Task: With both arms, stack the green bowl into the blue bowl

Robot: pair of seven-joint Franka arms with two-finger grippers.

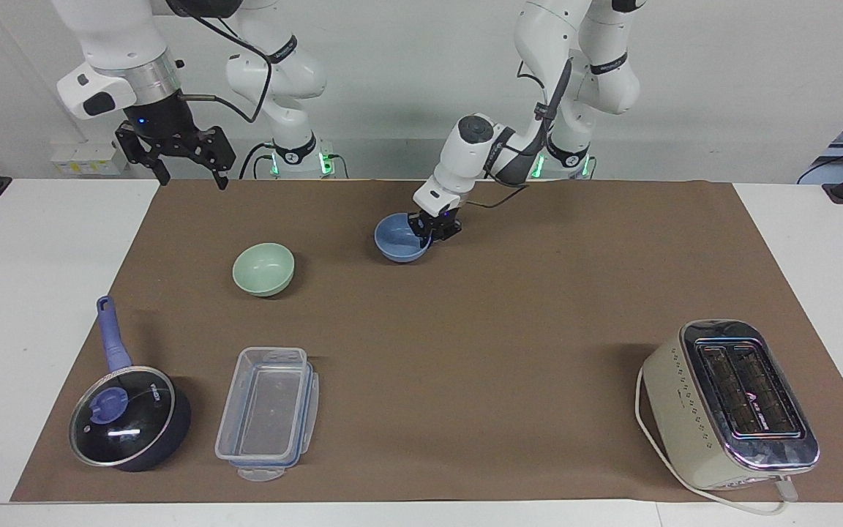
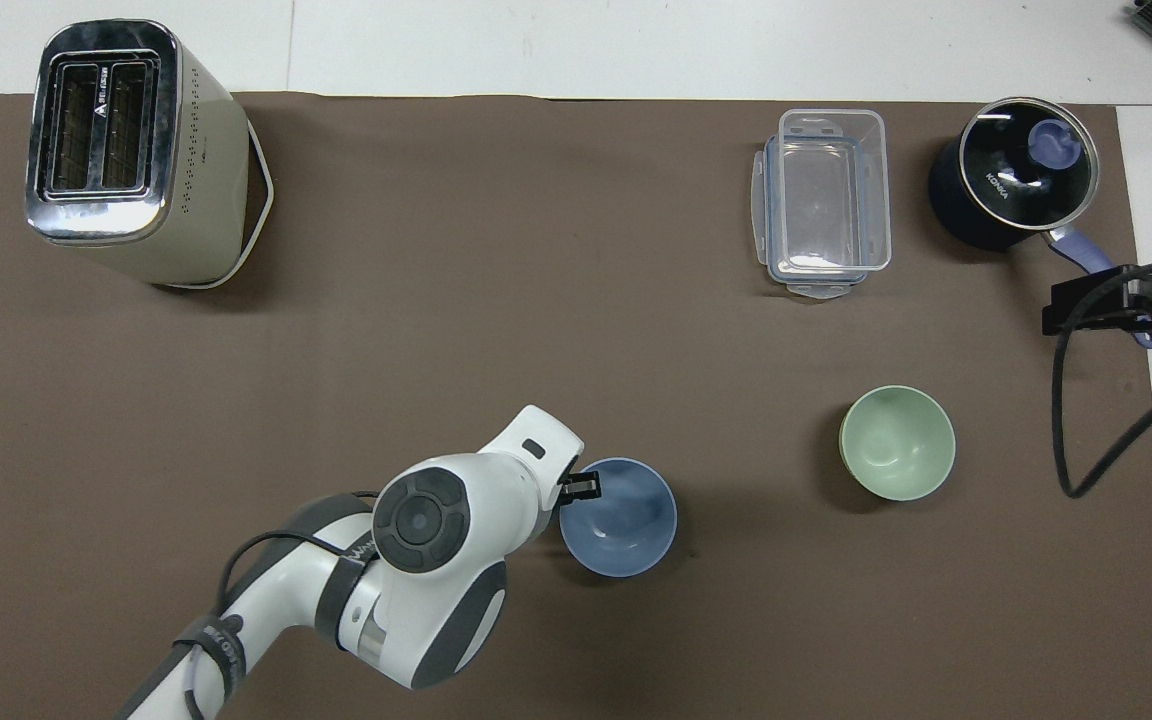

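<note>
The blue bowl (image 1: pixel 398 240) is near the middle of the brown mat, close to the robots; it also shows in the overhead view (image 2: pixel 626 520). My left gripper (image 1: pixel 429 228) is opening at the bowl's rim, on the side toward the left arm's end (image 2: pixel 581 487). The bowl rests on the mat. The green bowl (image 1: pixel 263 269) sits upright and empty on the mat toward the right arm's end (image 2: pixel 897 443), apart from the blue bowl. My right gripper (image 1: pixel 197 181) is open and empty, raised over the mat's corner at the right arm's end (image 2: pixel 1106 305), and waits.
A dark blue lidded saucepan (image 1: pixel 129 417) and a clear plastic container (image 1: pixel 268 410) stand farther from the robots than the green bowl. A cream toaster (image 1: pixel 732 402) stands at the left arm's end, far from the robots.
</note>
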